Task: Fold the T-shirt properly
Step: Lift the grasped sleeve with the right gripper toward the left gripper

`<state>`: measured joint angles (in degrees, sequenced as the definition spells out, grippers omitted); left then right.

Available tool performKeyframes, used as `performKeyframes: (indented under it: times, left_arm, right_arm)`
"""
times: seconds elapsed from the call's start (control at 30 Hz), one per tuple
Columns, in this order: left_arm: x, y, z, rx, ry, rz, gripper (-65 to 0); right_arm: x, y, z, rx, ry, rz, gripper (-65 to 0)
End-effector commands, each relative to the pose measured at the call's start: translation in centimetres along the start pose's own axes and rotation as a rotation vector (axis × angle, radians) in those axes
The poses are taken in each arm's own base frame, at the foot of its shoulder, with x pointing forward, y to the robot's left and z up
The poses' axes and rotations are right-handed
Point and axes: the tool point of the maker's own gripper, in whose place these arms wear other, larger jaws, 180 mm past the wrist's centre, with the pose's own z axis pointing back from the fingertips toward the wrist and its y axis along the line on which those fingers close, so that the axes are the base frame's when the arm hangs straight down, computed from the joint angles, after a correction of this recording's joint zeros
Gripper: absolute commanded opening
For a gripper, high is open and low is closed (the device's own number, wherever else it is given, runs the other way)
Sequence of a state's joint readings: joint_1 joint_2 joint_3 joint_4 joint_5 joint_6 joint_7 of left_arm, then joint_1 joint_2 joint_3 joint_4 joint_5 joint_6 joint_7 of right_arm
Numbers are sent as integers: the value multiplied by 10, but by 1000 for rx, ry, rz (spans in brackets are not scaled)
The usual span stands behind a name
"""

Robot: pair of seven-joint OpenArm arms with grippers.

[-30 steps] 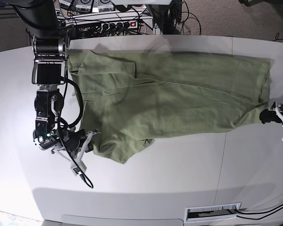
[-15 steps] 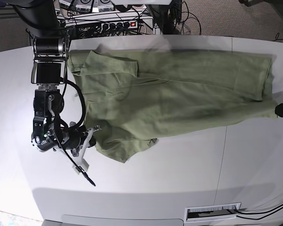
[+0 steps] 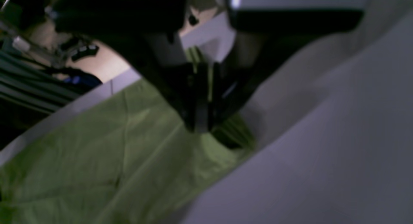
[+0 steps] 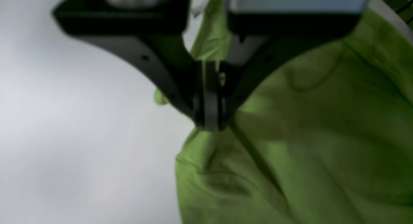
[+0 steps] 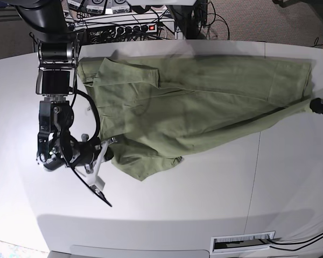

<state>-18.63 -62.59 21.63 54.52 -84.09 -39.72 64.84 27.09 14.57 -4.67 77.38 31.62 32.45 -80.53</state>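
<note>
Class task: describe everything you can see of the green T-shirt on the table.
The plain sage-green short-sleeved T-shirt of thin soft cloth lies stretched lengthwise across the white table, creased, with one sleeve partly folded over. The left tool is shut on one end, the right tool on the other, near a sleeve.

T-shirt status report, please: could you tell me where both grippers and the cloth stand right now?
Left gripper and right gripper: jaws shut on opposite ends. T-shirt stretched across table, near edge held up, being folded over. Nothing in the way.
</note>
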Motion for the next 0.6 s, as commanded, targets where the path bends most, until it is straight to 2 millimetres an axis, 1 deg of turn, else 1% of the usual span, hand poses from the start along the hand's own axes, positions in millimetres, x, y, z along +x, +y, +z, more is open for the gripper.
performKeyframes:
  times: [0.0, 0.07, 0.2, 0.27, 0.43, 0.57]
  left_arm:
    - [6, 5, 18, 24, -20, -12, -650]
    - [-1, 1, 13, 14, 5, -21, -650]
    - [-18, -8, 7, -4, 82, -45, -650]
    - [-24, -10, 7, -7, 110, -56, -650]
    - [-36, -7, 17, 16, 155, -69, -650]
    - [-37, -1, 28, 43, 160, -67, -650]
  right_arm:
    - [13, -3, 9, -7, -43, 13, -650]
    - [4, 0, 5, 3, -28, 6, -650]
    - [-3, 9, 0, 47, -29, -10, -650]
    - [-5, 10, -1, 50, -27, -9, -650]
    - [-5, 10, -1, 50, -26, -8, -650]
    - [-5, 10, -1, 49, -26, -9, -650]
